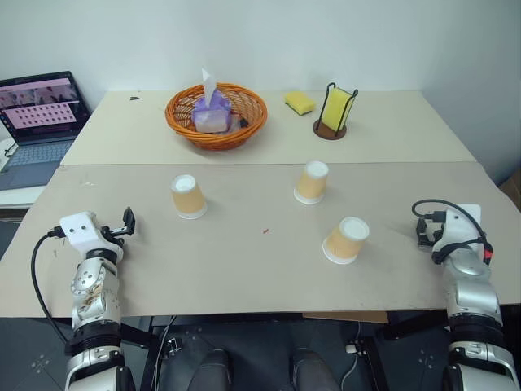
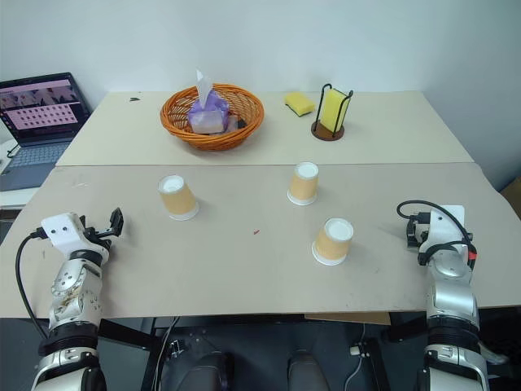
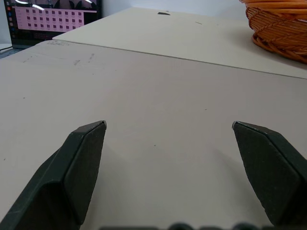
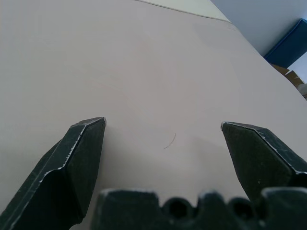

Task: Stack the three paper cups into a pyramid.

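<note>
Both pincers hover low over the near part of the counter [image 1: 244, 261] with their fingers spread wide and nothing between them: the left pincer [image 3: 168, 143] at about eight o'clock, the right pincer [image 4: 163, 139] at about four o'clock. Each wrist view has bare tabletop between the two black fingers.

Three paper cups stand upside down (white bases up), well apart from one another and not stacked. One cup [image 1: 188, 196] is at about ten o'clock from the middle of the near counter, the second cup [image 1: 311, 182] at about one o'clock, and the third cup [image 1: 346, 239] at about four o'clock, nearest the right pincer yet still clear of it.

On the far counter, an orange wicker basket [image 1: 189, 124] at twelve o'clock holds a purple packet with a white tissue sticking up. To its right lies a yellow sponge [image 1: 299, 102], and beside that a small wire stand [image 1: 336, 112] holds another yellow sponge upright. An open laptop [image 1: 39, 114] sits at ten o'clock, off the counter's left edge.
</note>
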{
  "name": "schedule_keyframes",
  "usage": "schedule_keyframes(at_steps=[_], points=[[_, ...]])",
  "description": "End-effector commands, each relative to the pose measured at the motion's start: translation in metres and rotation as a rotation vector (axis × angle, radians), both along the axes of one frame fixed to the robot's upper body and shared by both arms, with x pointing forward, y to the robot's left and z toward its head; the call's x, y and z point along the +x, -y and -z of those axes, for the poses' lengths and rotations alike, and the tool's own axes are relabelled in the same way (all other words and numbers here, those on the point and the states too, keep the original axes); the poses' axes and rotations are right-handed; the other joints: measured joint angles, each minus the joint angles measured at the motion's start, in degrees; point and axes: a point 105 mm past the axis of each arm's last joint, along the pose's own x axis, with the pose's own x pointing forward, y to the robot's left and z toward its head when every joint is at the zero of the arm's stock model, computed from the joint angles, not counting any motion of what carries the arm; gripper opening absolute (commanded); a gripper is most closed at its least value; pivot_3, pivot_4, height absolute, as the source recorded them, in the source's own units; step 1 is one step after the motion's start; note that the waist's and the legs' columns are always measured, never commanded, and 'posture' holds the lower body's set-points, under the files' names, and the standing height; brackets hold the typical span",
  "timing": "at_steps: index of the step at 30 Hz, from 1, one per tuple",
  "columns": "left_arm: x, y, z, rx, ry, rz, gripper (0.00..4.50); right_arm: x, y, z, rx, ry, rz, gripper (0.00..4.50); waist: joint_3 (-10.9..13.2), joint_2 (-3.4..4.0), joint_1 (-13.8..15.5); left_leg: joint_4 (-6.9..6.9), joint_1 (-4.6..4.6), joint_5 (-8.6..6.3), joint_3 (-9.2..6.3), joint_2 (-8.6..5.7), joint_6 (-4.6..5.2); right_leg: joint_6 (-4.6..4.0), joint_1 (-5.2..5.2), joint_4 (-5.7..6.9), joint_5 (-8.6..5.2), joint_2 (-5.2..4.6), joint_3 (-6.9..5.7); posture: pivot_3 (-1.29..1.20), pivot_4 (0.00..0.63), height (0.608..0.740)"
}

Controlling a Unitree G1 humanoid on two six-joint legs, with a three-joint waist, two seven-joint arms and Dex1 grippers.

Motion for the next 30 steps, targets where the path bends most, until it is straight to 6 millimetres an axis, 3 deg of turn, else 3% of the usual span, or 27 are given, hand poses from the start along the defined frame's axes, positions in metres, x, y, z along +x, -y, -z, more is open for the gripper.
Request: schedule_keyframes(at_steps=[1, 3, 7, 9, 10, 12, 13, 16, 19, 24, 29, 30], points=[[0.005, -0.014, -0.033, -0.033, 0.101, -0.025, 4.50, -0.001, 0.006, -0.023, -0.038, 0.074, 0.010, 4.48, 0.00, 0.00, 0.00, 0.00, 0.00, 0.00, 0.00, 0.00, 0.00, 0.00, 0.00, 0.00, 0.00, 0.00, 0.00, 0.00, 0.150, 0.740], [0.014, -0.010, -0.063, -0.091, 0.165, 0.041, 4.50, -0.001, 0.007, -0.022, -0.037, 0.068, 0.011, 4.48, 0.02, -0.04, 0.04, 0.02, -0.02, 0.00, -0.03, 0.01, 0.00, 0.00, -0.01, 0.02, 0.00, 0.01, -0.02, 0.00, 0.150, 0.740], [0.027, 0.054, -0.149, -0.119, 0.366, 0.318, 4.50, 0.002, 0.008, -0.021, -0.035, 0.060, 0.013, 4.48, 0.03, -0.06, 0.40, 0.08, -0.14, 0.00, -0.08, -0.02, 0.00, 0.00, -0.01, 0.00, 0.00, -0.01, -0.07, 0.00, 0.150, 0.740], [0.016, 0.101, -0.194, -0.092, 0.480, 0.545, 4.50, 0.005, 0.007, -0.021, -0.033, 0.060, 0.008, 4.48, 0.03, -0.06, 0.42, 0.15, -0.24, 0.00, -0.08, -0.06, 0.00, 0.07, 0.00, -0.12, 0.04, -0.05, -0.07, 0.00, 0.150, 0.740], [0.006, 0.131, -0.201, -0.048, 0.475, 0.701, 4.50, 0.007, 0.006, -0.022, -0.031, 0.064, 0.005, 4.48, 0.03, -0.05, 0.34, 0.15, -0.28, 0.00, -0.07, -0.07, 0.00, 0.09, -0.01, -0.16, 0.05, -0.08, -0.07, 0.00, 0.150, 0.740], [-0.014, 0.170, -0.196, 0.051, 0.430, 0.918, 4.50, 0.010, 0.005, -0.024, -0.029, 0.072, 0.001, 4.48, -0.01, 0.02, -0.07, 0.12, -0.27, 0.00, -0.02, -0.07, 0.00, 0.10, 0.00, -0.21, 0.06, -0.08, -0.02, 0.00, 0.150, 0.740], [-0.027, 0.187, -0.181, 0.146, 0.376, 1.031, 4.50, 0.012, 0.004, -0.025, -0.028, 0.079, -0.003, 4.48, -0.05, 0.13, -0.30, 0.09, -0.22, 0.00, 0.01, -0.06, 0.00, 0.10, 0.00, -0.21, 0.05, -0.08, 0.01, 0.00, 0.150, 0.740], [-0.047, 0.208, -0.146, 0.307, 0.252, 1.201, 4.50, 0.016, 0.003, -0.029, -0.030, 0.088, -0.012, 4.48, -0.15, 0.48, -1.65, -0.10, 0.04, 0.00, 0.15, 0.00, 0.00, 0.08, 0.04, -0.19, 0.04, 0.04, 0.21, 0.00, 0.150, 0.740], [-0.057, 0.208, -0.121, 0.414, 0.155, 1.299, 4.50, 0.015, 0.006, -0.038, -0.027, 0.100, -0.053, 4.48, -0.12, 0.51, -1.71, -0.10, 0.13, 0.00, 0.11, 0.23, 0.00, -0.02, 0.03, -0.05, 0.07, 0.32, 0.19, 0.00, 0.150, 0.740], [-0.056, 0.191, -0.111, 0.514, 0.102, 1.322, 4.50, 0.002, 0.008, -0.062, -0.005, 0.078, -0.338, 4.48, -0.05, 0.62, -1.03, -0.07, 0.05, 0.00, 0.16, 0.17, 0.03, -0.04, 0.08, -0.25, 0.08, 0.22, 0.18, 0.00, 0.150, 0.740], [-0.060, 0.186, -0.102, 0.497, 0.059, 1.348, 4.50, -0.034, -0.034, -0.064, 0.136, -0.099, -0.846, 4.48, -0.03, 0.60, -0.07, -0.02, -0.14, -0.07, 0.11, 0.17, 0.13, -0.02, 0.09, -0.47, 0.08, 0.17, 0.05, 0.00, 0.150, 0.740], [-0.063, 0.185, -0.098, 0.495, 0.049, 1.352, 4.50, -0.047, -0.052, -0.070, 0.162, -0.129, -0.989, 4.48, -0.03, 0.59, -0.04, -0.02, -0.13, -0.07, 0.11, 0.18, 0.13, -0.02, 0.09, -0.47, 0.08, 0.18, 0.05, 0.00, 0.150, 0.740]])
